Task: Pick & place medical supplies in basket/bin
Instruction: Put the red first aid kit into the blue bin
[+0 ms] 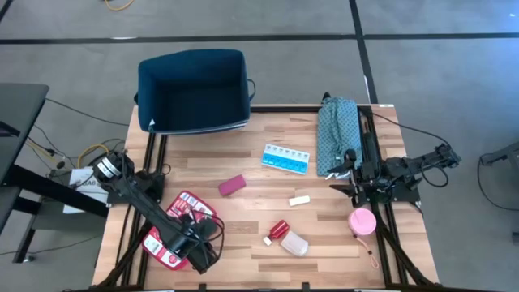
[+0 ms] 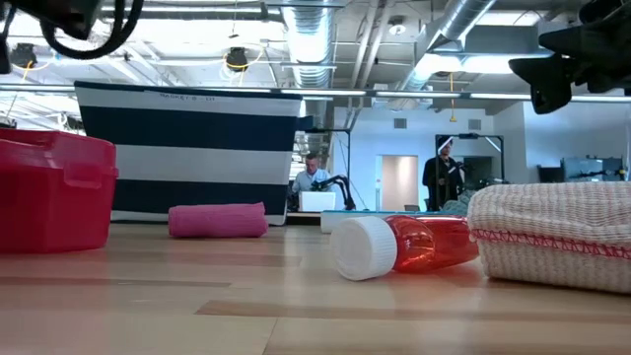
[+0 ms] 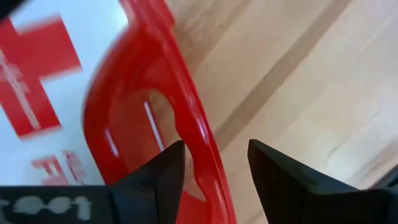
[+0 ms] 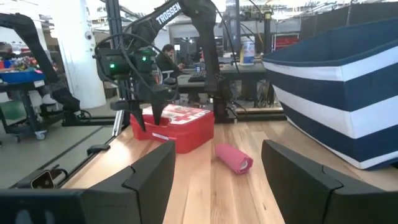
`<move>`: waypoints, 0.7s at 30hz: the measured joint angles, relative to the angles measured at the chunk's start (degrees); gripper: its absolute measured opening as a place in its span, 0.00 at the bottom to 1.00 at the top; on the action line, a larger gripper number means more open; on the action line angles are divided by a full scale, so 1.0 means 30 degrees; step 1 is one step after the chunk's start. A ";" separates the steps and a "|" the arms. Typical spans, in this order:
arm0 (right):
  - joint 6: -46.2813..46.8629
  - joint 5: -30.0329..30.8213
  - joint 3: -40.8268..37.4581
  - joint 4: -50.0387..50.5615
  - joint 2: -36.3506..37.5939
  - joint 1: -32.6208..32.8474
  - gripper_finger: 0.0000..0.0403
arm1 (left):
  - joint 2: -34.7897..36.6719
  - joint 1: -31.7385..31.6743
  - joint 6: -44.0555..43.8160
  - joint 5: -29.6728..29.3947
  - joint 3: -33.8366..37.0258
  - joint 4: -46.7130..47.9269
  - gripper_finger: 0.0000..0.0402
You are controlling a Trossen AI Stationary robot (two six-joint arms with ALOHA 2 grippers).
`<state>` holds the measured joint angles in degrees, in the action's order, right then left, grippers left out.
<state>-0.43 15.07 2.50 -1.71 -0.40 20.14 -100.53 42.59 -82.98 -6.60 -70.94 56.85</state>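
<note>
Surface: wooden table (image 1: 243,223), navy striped bin (image 1: 193,91) at its far edge.
First-aid case: the first-aid case (image 1: 180,229) lies flat at the near left, long axis slanting from near-left toward the table's middle.
Left gripper: the left gripper (image 3: 214,165) is over the case, jaws parted, straddling the red handle rim (image 3: 186,118).
Right gripper: the right gripper (image 4: 214,165) waits at the right edge, jaws partly open, empty.
Bottle: white-capped red bottle (image 1: 288,237) on its side, near middle.

Bright lights on the ceiling (image 2: 237,59) make the wooden table (image 1: 243,219) shine with only soft shadows, while the red case (image 3: 155,106) looks smeary and blurry up close in the left wrist view.
</note>
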 joint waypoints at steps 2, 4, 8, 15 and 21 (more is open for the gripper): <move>0.0000 0.0000 0.0000 0.0003 0.0000 0.0000 0.58 | 0.0000 -0.0062 -0.0295 -0.0056 0.0000 0.0077 0.42; 0.0000 0.0000 0.0000 0.0005 0.0000 0.0000 0.58 | 0.0000 -0.0184 -0.0877 0.0164 0.0000 0.0067 0.42; -0.0012 0.0003 0.0000 -0.0002 0.0000 0.0000 0.58 | -0.0157 -0.0203 -0.1478 0.0724 -0.0010 0.0060 0.42; -0.0020 0.0007 0.0000 -0.0242 0.0013 0.0003 0.58 | -0.0737 -0.0353 -0.1274 0.0585 0.0009 0.0234 0.42; -0.0015 0.0007 0.0000 -0.0294 0.0029 0.0000 0.58 | -0.1190 -0.0696 -0.0927 0.0390 -0.0022 0.0400 0.42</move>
<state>-0.47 15.09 2.50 -2.59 -0.32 20.14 -104.10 40.50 -85.76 -5.42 -71.00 58.05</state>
